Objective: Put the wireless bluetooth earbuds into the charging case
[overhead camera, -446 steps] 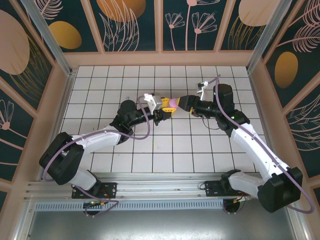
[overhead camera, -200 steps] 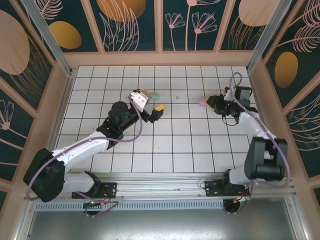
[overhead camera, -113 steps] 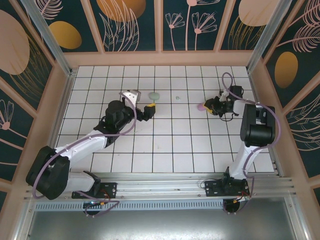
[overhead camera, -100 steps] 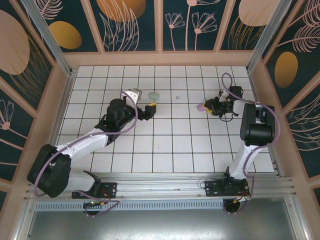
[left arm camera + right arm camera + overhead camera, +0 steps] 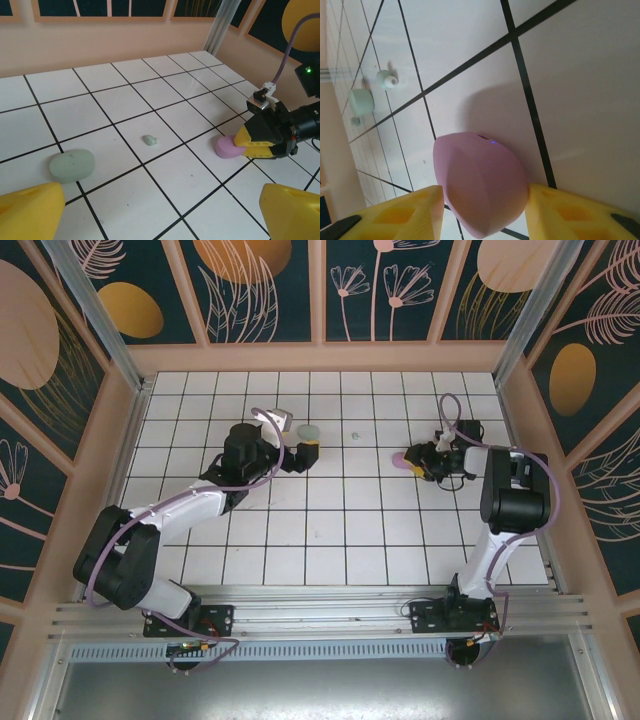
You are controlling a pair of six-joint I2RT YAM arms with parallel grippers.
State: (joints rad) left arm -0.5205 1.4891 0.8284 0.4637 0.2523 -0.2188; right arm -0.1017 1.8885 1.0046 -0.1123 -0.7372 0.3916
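overhead view of a white tiled desk [image 5: 330,520] inside a walled enclosure, with two robot arms reaching in from the near edge. on the left, the left gripper [image 5: 305,451] hangs high over the tiles with its yellow fingers [image 5: 30,210] spread wide and nothing between them. just beyond it lies the mint case [image 5: 309,430], a smooth pale green pebble flat on the desk that looks closed. to the right of that, apart from both cases, sits the mint earbud [image 5: 354,434], a tiny bead alone on a tile and not yet in any case. further right the pink case [image 5: 402,459] rests on the desk, also closed as far as can be told. the right gripper [image 5: 418,458] lies low along the tiles, clamped on the pink case, one yellow finger [image 5: 405,210] pressed to each side. judged from here, the main risk is the earbud itself: it is small and rounded, so broad fingers closing a little off centre would likely flick it across the slick tiles rather than pinch it. the left gripper is also nearly over the mint case and could nudge it away while coming down toward the bead. the pink case has curved sides, so it might slip or twist out of the clamp when lifted. neither case appears open, so pushing an earbud in before a lid is raised would fail.
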